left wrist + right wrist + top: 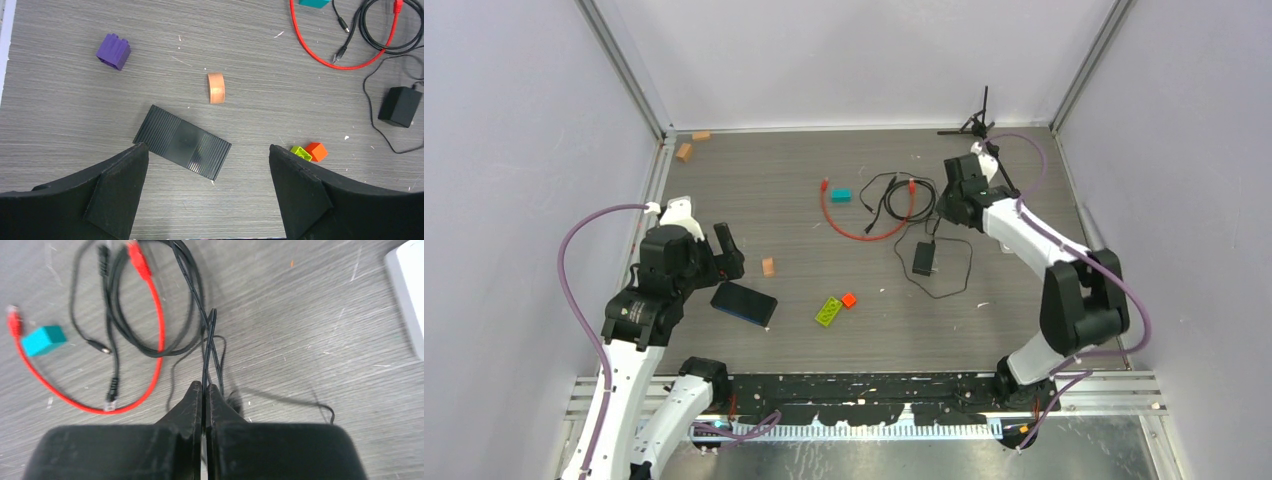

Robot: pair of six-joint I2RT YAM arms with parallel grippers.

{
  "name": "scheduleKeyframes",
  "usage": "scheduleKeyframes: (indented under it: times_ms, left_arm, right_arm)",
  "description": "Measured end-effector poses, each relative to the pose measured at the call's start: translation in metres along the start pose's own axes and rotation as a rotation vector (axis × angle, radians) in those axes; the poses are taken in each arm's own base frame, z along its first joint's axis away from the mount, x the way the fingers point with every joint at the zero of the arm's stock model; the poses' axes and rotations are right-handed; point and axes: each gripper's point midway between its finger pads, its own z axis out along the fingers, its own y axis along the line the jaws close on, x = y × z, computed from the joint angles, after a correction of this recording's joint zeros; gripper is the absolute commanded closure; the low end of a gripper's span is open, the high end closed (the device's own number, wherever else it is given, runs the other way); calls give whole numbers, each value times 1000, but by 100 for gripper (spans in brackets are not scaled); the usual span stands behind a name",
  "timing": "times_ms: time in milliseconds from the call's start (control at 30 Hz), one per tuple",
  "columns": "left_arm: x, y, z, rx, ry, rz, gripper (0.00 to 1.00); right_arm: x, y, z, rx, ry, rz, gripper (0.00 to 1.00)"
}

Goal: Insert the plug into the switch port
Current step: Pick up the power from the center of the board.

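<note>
Top external gives us the right arm bent sharply at its elbow, forearm stretched toward the far right of the table (754, 190); its right gripper (941, 207) tips down onto the edge of the cable tangle. From the right wrist we see that gripper (205, 387) with fingers pressed together, a loop of black cable (210, 340) pinched at the tips. The plug (137, 260) lies free on the table, inside the black coil, up and left of those fingertips; the red cable (157, 325) curves away to its other end beside a teal block (44, 340). Our left arm folds over the near left side; the left gripper (207, 150) hangs spread wide, holding nothing, above the switch (182, 142).
</note>
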Motion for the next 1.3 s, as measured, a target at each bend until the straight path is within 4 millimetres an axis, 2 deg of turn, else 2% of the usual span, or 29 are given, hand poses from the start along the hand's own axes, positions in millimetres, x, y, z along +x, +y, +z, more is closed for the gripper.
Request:
scheduleKeyframes:
  times_ms: [67, 333, 433, 533, 733, 867, 1000, 1133, 1300]
  left_arm:
    - [0, 0, 0, -1, -1, 0, 8]
    - [0, 0, 0, 0, 0, 0, 8]
    - [0, 0, 0, 0, -1, 1, 8]
    - [0, 0, 0, 0, 0, 2, 8]
    - [-1, 0, -2, 2, -8, 1, 7]
    - [-3, -1, -3, 14, -19, 18, 4]
    - [-10, -10, -6, 68, -50, 38, 3]
    - [-29, -35, -14, 202, -132, 40, 2]
    - [-59, -79, -30, 449, -283, 46, 3]
  right_arm:
    - [-16, 4, -19, -22, -45, 7, 100]
    - [-103, 29, -116, -128, -281, 25, 100]
    - [-126, 34, -151, -162, -347, 20, 100]
    - [-140, 37, -177, -187, -388, 11, 100]
    - [-149, 42, -211, -240, -411, -23, 100]
    - [-150, 57, -233, -333, -392, -76, 100]
    - [-147, 79, -258, -471, -368, -139, 99]
    - [-136, 95, -278, -601, -332, -196, 100]
    - [-128, 106, -307, -726, -322, -246, 99]
